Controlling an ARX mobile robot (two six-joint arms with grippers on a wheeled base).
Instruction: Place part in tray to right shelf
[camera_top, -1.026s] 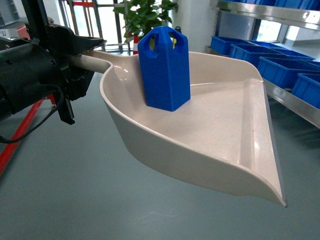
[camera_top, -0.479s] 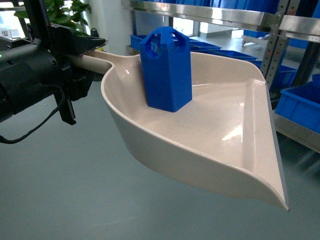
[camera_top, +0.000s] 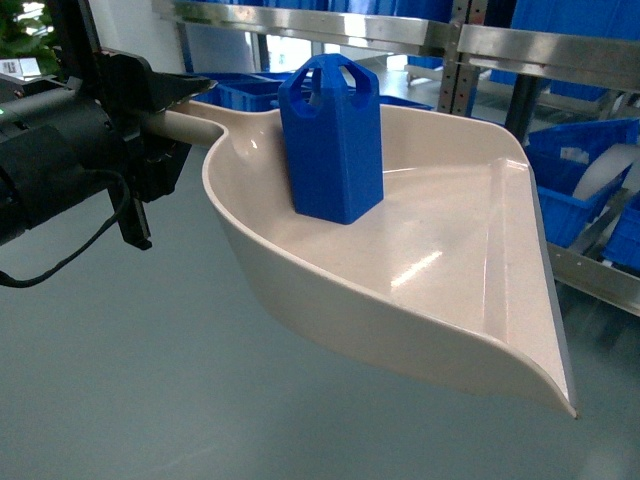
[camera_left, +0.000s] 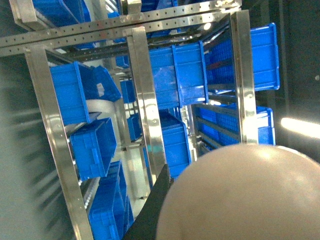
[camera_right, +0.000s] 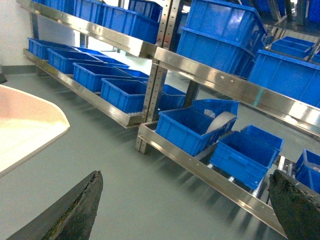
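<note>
Left tool (camera_top: 150, 120) clenched on tray (camera_top: 450, 300) handle, right tool (camera_right: 185, 210) released and empty; part (camera_top: 330, 140) stands upright, unsecured, far-left in glossy tray, looks light, rigid, likely tippy/slippery, so grip its flat sides, shelf (camera_right: 210, 170) at right.

A: What does the left arm (camera_top: 45, 160) look like?
B: Matte black, bulky, round housing, a thin black cable (camera_top: 75, 262) looping below it.
A: And the right claw (camera_right: 185, 210)?
B: Dark, worn fingers (camera_right: 75, 210).
</note>
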